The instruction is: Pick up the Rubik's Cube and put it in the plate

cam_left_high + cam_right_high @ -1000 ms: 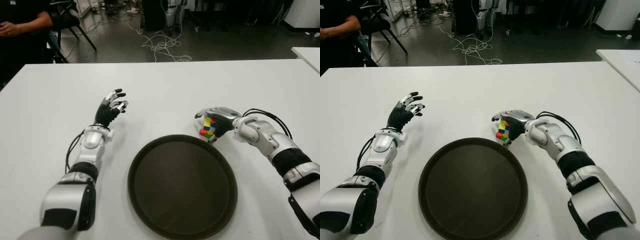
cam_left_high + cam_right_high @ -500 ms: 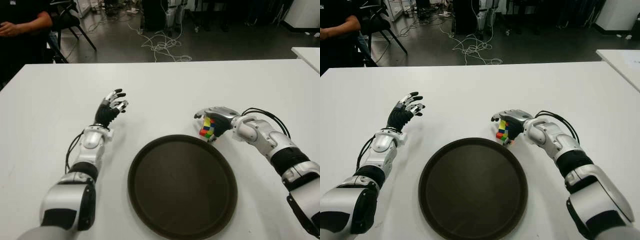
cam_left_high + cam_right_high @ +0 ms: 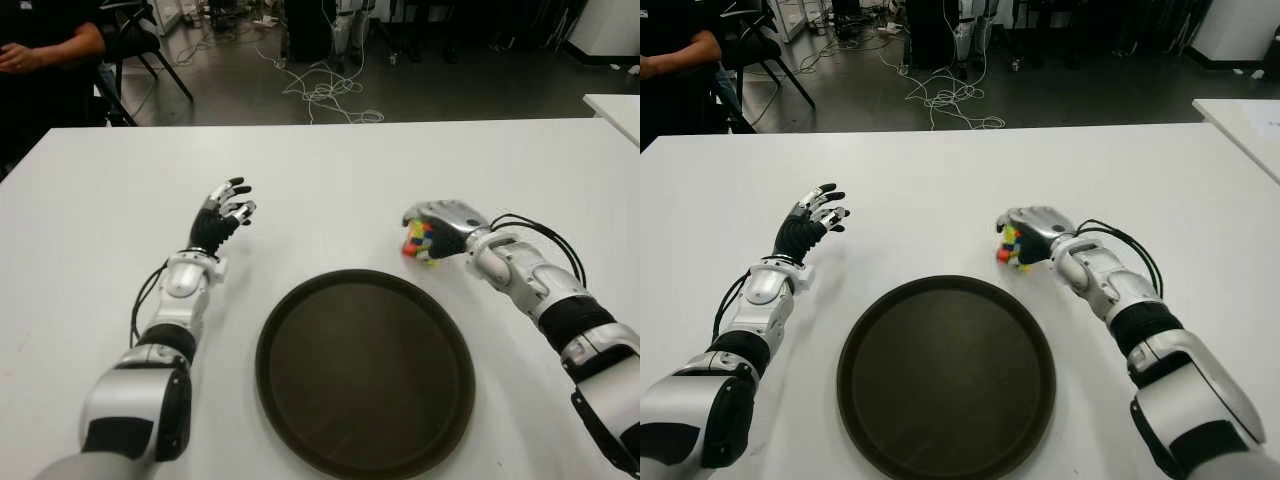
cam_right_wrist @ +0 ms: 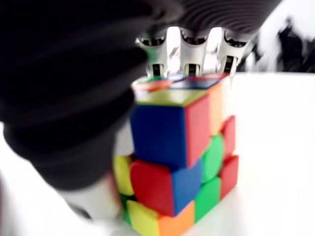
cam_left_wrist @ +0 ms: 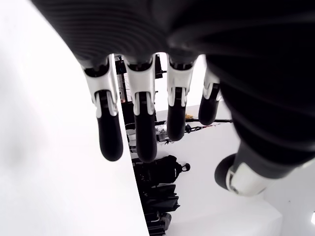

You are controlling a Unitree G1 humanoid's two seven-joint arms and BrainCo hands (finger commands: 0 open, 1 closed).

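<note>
The Rubik's Cube (image 3: 420, 243) is a small many-coloured block, and my right hand (image 3: 440, 228) is shut on it just beyond the far right rim of the round dark plate (image 3: 365, 370). In the right wrist view the cube (image 4: 182, 147) fills the frame, with fingers (image 4: 189, 49) curled over its top. Whether the cube touches the table I cannot tell. My left hand (image 3: 225, 210) hovers open to the left of the plate, fingers (image 5: 140, 128) spread and holding nothing.
The white table (image 3: 330, 180) stretches wide around the plate. Beyond its far left corner a person (image 3: 45, 50) sits by a chair. Cables (image 3: 325, 90) lie on the floor behind. Another white table's corner (image 3: 615, 105) shows at the right.
My right hand has closed tighter around the cube and shifted slightly back and to the right, away from the plate's rim. The left hand has not moved.
</note>
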